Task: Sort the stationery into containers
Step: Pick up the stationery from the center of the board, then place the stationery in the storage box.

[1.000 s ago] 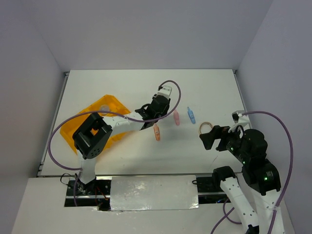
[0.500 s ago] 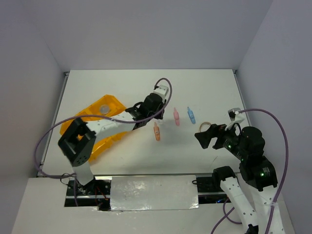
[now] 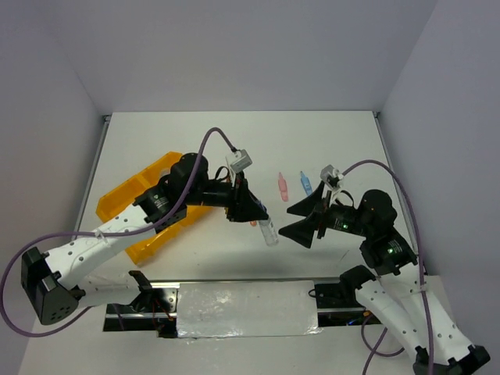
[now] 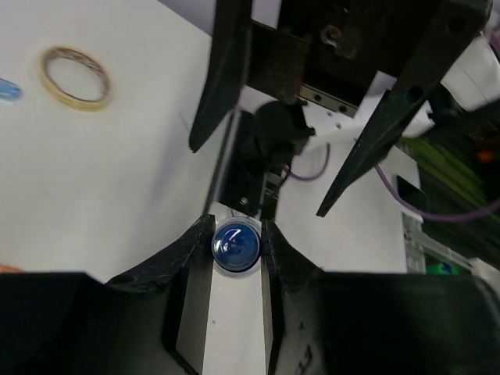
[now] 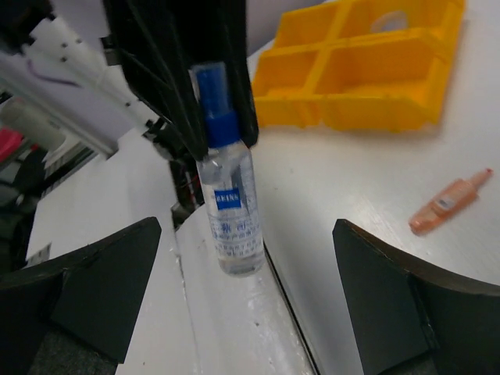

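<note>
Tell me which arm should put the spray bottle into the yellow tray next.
Left, probably. The left gripper is shut on the bottle, and the tray lies on its side. The right gripper is open, empty and farther from the tray.

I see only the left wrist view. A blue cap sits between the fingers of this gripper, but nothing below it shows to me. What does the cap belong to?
Observer: In the right wrist view it is a clear bottle; the left gripper grips it at the cap end.
Operator: Thank you. Where is the tray? My view does not show it.
Observer: In the top view the yellow-orange tray lies at the table's left side, partly under the left arm.
Operator: Is anything inside it?
Observer: The right wrist view shows a pale round item in one far compartment; the other compartments in view look empty.
</note>
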You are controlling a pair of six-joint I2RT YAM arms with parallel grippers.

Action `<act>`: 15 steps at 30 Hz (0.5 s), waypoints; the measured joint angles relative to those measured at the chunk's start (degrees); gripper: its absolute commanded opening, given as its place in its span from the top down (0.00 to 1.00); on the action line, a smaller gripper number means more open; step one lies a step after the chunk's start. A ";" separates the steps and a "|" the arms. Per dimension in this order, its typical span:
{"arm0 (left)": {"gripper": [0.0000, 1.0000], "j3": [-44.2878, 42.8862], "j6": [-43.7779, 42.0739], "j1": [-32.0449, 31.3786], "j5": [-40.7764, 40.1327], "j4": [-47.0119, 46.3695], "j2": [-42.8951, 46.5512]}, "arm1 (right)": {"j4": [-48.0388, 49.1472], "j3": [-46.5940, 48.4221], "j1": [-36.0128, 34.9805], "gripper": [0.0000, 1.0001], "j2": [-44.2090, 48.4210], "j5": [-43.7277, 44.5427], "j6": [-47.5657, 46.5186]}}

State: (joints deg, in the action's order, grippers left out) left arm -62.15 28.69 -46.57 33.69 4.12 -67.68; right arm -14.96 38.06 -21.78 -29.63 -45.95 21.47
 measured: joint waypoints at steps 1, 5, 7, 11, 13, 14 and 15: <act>1.00 0.92 0.31 0.00 1.92 -0.09 0.70 | 1.51 0.00 -1.66 0.01 -0.66 -0.57 -0.13; 1.00 2.54 1.33 -0.02 6.69 -0.20 2.58 | 10.54 -0.76 -8.28 0.02 -4.44 -5.03 0.85; 1.00 2.54 1.55 0.00 7.78 -0.42 3.21 | 14.32 -2.14 -10.73 0.02 -5.03 -6.84 1.75; 1.00 2.54 1.97 0.00 9.73 -1.97 3.91 | 16.24 -3.56 -13.66 0.03 -5.03 -6.75 2.12; 1.00 2.84 2.95 0.00 10.67 -3.80 4.11 | 17.49 -4.04 -14.43 0.07 -5.35 -6.58 2.54; 1.00 3.28 3.28 0.00 11.23 -4.98 4.31 | 18.60 -4.33 -14.67 0.09 -5.49 -6.45 2.93; 1.00 3.82 3.58 0.00 11.65 -6.10 4.57 | 20.02 -4.74 -15.15 0.13 -5.73 -6.19 3.39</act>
State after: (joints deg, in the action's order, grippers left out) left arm -58.33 32.27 -46.57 45.34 -1.98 -63.11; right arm 5.06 33.32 -36.93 -35.35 -52.14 24.86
